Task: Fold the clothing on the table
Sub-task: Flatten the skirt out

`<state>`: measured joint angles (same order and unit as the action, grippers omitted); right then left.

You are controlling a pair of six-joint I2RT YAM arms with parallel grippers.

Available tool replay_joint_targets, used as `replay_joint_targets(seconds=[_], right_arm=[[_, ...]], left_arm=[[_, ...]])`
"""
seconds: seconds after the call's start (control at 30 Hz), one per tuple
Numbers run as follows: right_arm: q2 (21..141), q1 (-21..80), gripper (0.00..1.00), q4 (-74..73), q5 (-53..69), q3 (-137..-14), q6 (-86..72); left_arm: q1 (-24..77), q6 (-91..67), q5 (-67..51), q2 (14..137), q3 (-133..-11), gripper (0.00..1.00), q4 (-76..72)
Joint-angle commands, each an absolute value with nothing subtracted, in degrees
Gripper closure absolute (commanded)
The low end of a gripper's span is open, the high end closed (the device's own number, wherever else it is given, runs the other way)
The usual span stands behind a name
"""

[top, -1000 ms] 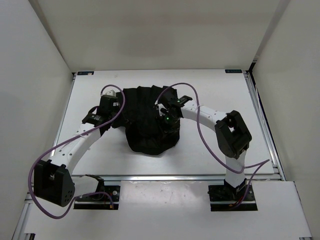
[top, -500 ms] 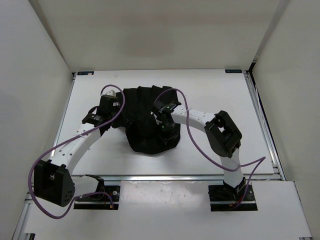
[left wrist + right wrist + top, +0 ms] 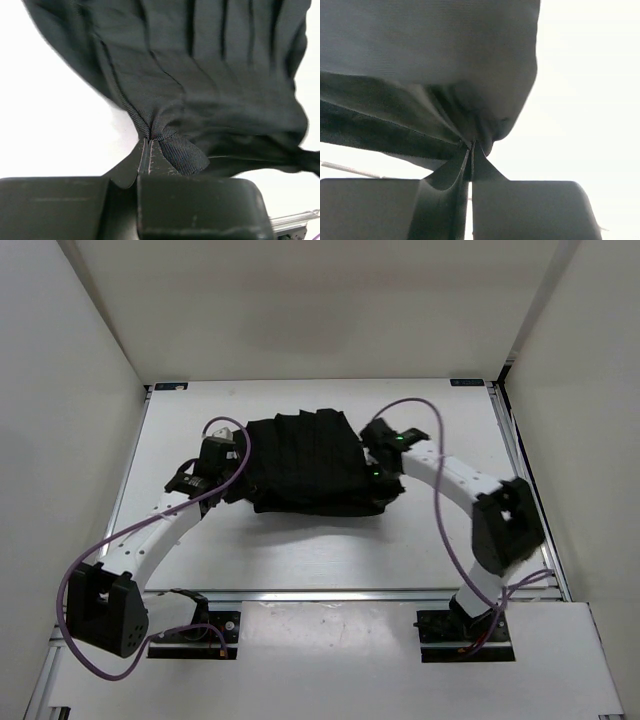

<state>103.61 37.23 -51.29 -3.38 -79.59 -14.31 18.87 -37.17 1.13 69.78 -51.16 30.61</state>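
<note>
The clothing (image 3: pixel 305 465), a black pleated garment, lies stretched sideways across the middle of the white table (image 3: pixel 430 540). My left gripper (image 3: pixel 232 472) is shut on its left edge; in the left wrist view the fingertips (image 3: pixel 148 146) pinch a ribbed hem of the clothing (image 3: pixel 215 75). My right gripper (image 3: pixel 382 480) is shut on the garment's right edge. In the right wrist view the jaws meet at a gathered fold, my right gripper (image 3: pixel 471 146) holding the clothing (image 3: pixel 430 55) bunched above them.
White walls enclose the table on three sides. A metal rail (image 3: pixel 350 592) runs along the near edge, with both arm bases on its near side. Purple cables (image 3: pixel 420 405) loop off each arm above the cloth.
My right gripper shut on the garment's lower part and swung right, pulling the cloth out wide. The left gripper kept its hold and barely moved.
</note>
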Motion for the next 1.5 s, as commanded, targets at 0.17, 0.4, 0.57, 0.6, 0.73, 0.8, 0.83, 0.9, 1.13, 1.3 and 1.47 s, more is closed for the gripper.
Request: replay_joint_targets(seconds=[0.17, 0.4, 0.57, 0.6, 0.73, 0.8, 0.83, 0.9, 1.13, 1.3, 1.47], right_arm=[[79.39, 19.98, 0.9, -48.97, 3.06, -57.07, -20.47], [74.27, 14.41, 0.64, -48.51, 1.86, -52.12, -19.87], [74.7, 14.76, 0.63, -47.37, 1.58, -52.2, -19.25], [75.06, 15.37, 0.62, -46.68, 2.02, -52.64, -19.16], [76.9, 19.59, 0.68, -44.39, 8.4, -54.23, -17.06], [76.21, 20.13, 0.69, -44.03, 14.72, -53.79, -16.35], [75.85, 19.87, 0.68, -44.64, 18.51, -53.7, -15.65], [73.5, 18.12, 0.69, -46.3, 22.56, -53.09, -14.86], [65.66, 11.16, 0.77, -55.36, 29.45, -54.75, -14.85], [68.8, 14.67, 0.74, -52.48, 26.36, -56.07, -18.89], [80.67, 20.12, 0.68, -39.93, 28.56, -57.3, -22.49]], left_arm=[[19.95, -37.0, 2.9, 68.11, -49.57, 1.0, 29.53], [20.48, -37.18, 2.9, 68.91, -49.48, 1.0, 29.88], [20.48, -36.74, 2.9, 68.64, -49.83, 1.0, 30.32], [20.39, -36.56, 2.73, 68.56, -49.83, 1.0, 30.06], [20.39, -37.52, 1.06, 67.85, -48.78, 1.0, 29.62], [21.0, -37.97, 0.35, 66.71, -47.99, 1.0, 29.09], [21.01, -37.97, -0.78, 66.19, -47.03, 1.0, 28.66], [20.66, -38.14, -5.51, 64.08, -44.75, 1.0, 27.69], [17.49, -40.43, -21.88, 56.0, -36.31, 1.0, 27.94], [13.89, -37.1, -27.14, 50.2, -33.93, 1.0, 36.46], [15.64, -35.07, -31.2, 49.22, -31.03, 0.81, 37.62]])
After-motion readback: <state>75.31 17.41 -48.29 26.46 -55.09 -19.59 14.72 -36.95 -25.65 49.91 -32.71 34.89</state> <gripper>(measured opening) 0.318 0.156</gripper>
